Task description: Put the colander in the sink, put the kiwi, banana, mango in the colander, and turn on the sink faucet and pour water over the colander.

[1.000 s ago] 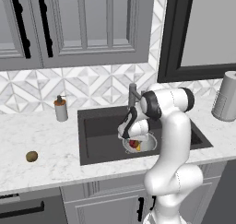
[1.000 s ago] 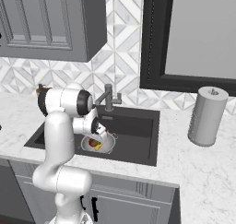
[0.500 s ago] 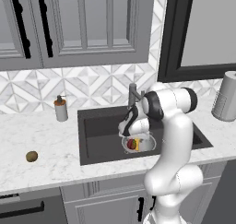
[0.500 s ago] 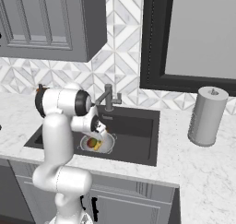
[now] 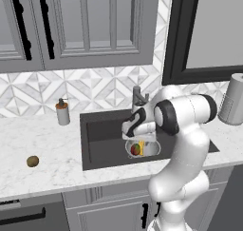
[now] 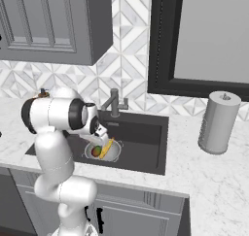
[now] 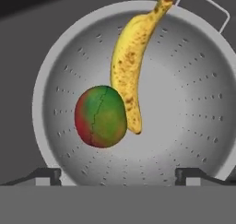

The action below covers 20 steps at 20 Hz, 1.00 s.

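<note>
The shiny colander (image 7: 193, 103) stands in the dark sink (image 5: 104, 144), below the faucet (image 5: 137, 96). Inside it lie the red-green mango (image 7: 100, 116) and the spotted yellow banana (image 7: 131, 66), touching each other; both also show as mango (image 5: 135, 149) and banana (image 6: 107, 146) in the base views. My gripper (image 7: 117, 174) hangs just above the colander (image 5: 149, 150), open, its fingertips (image 7: 46, 174) wide apart with nothing between them. The brown kiwi (image 5: 32, 161) rests on the marble counter far to the left of the sink.
A grey soap dispenser (image 5: 62, 112) stands on the counter left of the sink. A paper towel roll (image 6: 219, 122) stands to the right. The faucet (image 6: 115, 103) rises just behind the gripper (image 6: 99, 135). Wall cabinets hang above.
The jaws have spread wide and the banana, let go, now lies in the colander beside the mango. The arm has clearly moved.
</note>
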Available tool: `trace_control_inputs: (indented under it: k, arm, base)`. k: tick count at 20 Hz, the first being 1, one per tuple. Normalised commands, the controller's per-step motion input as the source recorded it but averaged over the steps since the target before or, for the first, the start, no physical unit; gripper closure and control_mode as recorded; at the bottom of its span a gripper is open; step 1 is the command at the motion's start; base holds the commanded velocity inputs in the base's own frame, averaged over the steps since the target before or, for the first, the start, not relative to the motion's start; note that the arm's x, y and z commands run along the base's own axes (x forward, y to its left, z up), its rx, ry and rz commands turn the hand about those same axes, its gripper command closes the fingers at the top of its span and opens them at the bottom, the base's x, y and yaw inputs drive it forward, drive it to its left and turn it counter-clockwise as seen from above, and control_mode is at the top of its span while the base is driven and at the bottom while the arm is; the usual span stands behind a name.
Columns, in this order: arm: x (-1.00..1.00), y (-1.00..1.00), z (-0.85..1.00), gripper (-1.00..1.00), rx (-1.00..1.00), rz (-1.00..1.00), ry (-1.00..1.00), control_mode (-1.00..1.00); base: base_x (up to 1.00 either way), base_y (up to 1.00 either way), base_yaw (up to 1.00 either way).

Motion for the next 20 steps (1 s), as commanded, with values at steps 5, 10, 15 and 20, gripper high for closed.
trace_control_inputs:
  k: [5,10,15,20]
  arm:
    - [-0.72,0.5,0.51,-1.0,0.0,0.0,0.0,-1.0]
    - [-0.2,0.46,0.89,-1.0,0.0,0.0,0.0,-1.0]
    - [-0.15,0.41,0.83,-1.0,0.01,0.0,0.01,-1.0]
    - [-0.5,0.48,0.48,-1.0,0.02,-0.01,0.1,-1.0]
  base:
    - [0.0,0.0,0.0]
    - [0.0,0.0,0.0]
    - [0.0,0.0,0.0]
    - [0.0,0.0,0.0]
